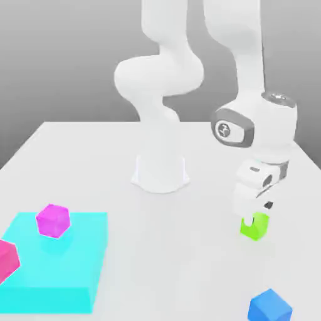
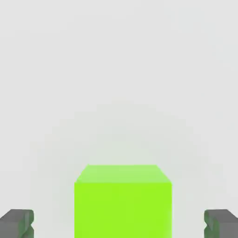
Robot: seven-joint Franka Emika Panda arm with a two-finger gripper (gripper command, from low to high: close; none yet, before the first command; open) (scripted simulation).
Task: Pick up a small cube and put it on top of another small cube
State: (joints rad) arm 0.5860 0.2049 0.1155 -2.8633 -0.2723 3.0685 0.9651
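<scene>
Pale grey-white table under a grey backdrop. Toward the exterior view's right, lime-green cube – small, matte, plain-faced – resting on the surface, well in from the table's edges. Directly above it, gripper lowered, fingers spread wide, one to each side of the cube, not touching. Bare tabletop all around. Blue cube nearer the front edge, well apart; magenta cube atop a cyan slab far toward the left.

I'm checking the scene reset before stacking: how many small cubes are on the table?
3 whole cubes: a lime-green cube under the tool, a blue cube near the exterior view's bottom right, a magenta cube on the cyan slab. A pink block, cut off at the left edge, may be another.
</scene>
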